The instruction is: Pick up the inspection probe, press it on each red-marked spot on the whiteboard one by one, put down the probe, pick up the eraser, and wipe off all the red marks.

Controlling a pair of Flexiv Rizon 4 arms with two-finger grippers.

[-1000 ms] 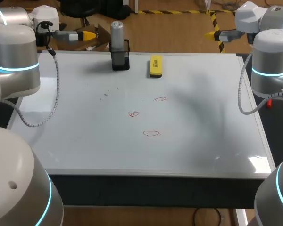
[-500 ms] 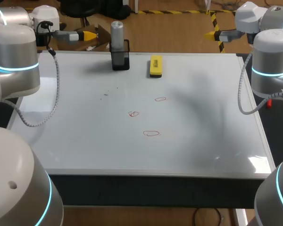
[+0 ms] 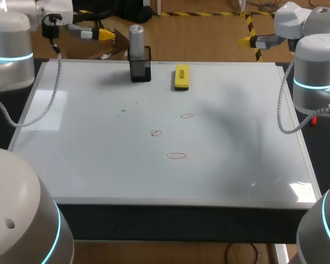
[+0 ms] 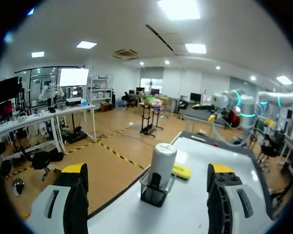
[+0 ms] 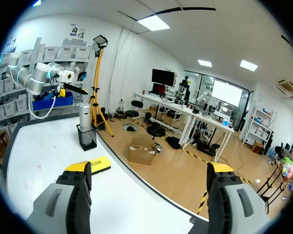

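I count one whiteboard [image 3: 236,165], three red marks on it, a twelve-o'clock mark [image 3: 187,116], a nine-o'clock mark [image 3: 155,132], a six-o'clock mark [image 3: 176,155], one probe [image 3: 136,37], one black holder [image 3: 140,70], one yellow eraser [image 3: 181,76] at the holder's three o'clock.

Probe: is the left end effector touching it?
Apart. The head view shows a clear gap between the left end effector and the probe. The left wrist view shows the probe standing well ahead of it.
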